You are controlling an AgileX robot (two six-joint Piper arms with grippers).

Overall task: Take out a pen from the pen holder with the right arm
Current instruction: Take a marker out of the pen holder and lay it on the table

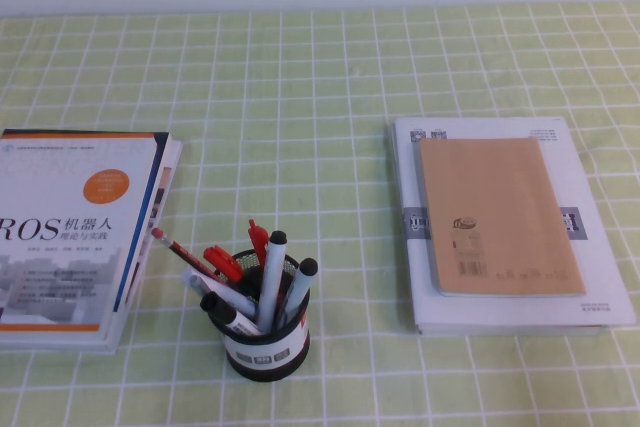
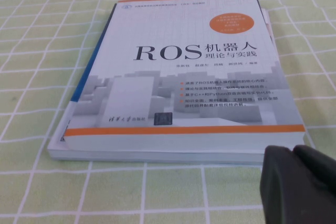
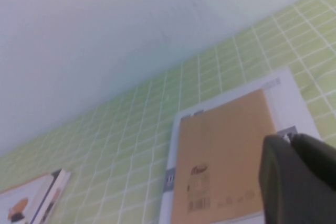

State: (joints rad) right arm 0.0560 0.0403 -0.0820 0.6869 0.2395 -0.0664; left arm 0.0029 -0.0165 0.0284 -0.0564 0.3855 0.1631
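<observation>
High view: pen holder [image 1: 265, 352], a black mesh cup, stands upright on the green-checked surface [image 1: 300, 77], near the front edge. It sits between the ROS book [image 1: 75, 237] on the left and the white book [image 1: 510, 287] on the right, closer to the ROS book and touching neither. Pens [image 1: 271, 282] are all in the cup, leaning at mixed angles: red ones fan toward the ROS book, and white markers with black caps stand nearly upright. A tan notebook [image 1: 495, 212] lies flat on top of the white book.

Left wrist view: left tool [image 2: 293, 156] is held back in front of the ROS book [image 2: 178, 77]. Its fingers are pressed together and carry nothing. The book lies flat on a second, slightly wider white one.

Right wrist view: right tool [image 3: 287, 145] is held back in front of the tan notebook [image 3: 220, 156] and white book [image 3: 294, 90], clenched and empty. The camera is angled toward the pale wall [image 3: 105, 35]. An edge of the ROS book [image 3: 31, 203] shows far off across the surface [image 3: 131, 145].
</observation>
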